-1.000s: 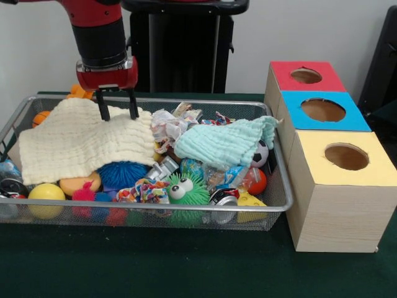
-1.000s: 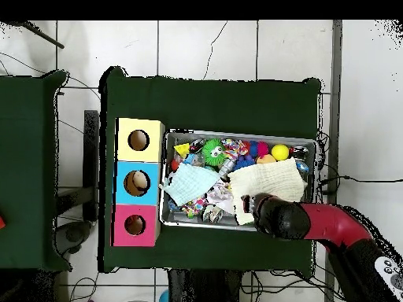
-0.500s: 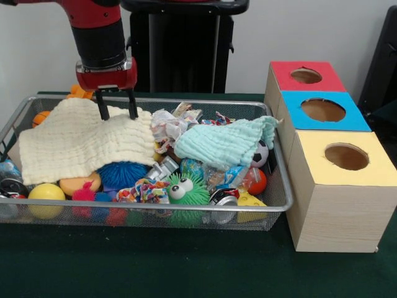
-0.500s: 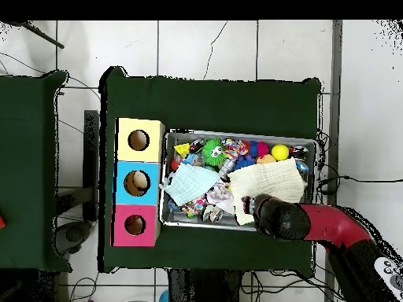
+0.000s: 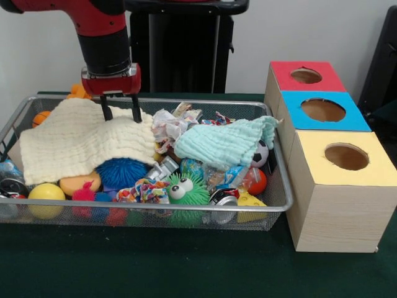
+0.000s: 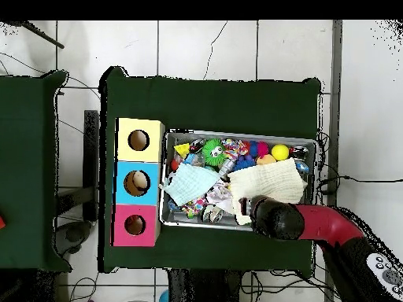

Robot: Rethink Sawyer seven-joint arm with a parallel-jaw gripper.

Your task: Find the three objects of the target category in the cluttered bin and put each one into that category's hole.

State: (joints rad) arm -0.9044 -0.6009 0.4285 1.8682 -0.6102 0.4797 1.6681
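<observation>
While the gripper [image 5: 121,115] has drifted slightly toward the bin's middle over the last second, its jaws remain spread, tips resting on the cream cloth's [image 5: 80,141] far edge — nothing gripped yet. Toys lie packed in the wire bin [image 5: 282,180] beneath both cloths; which are targets cannot be told. Probably the cloth gets pulled aside first — searching, not sorting.

The red arm [image 6: 330,224] reaches over the bin's [image 6: 240,223] bottom edge. A cream cloth [image 6: 268,181] lies beside a pale green cloth [image 6: 189,183].
</observation>
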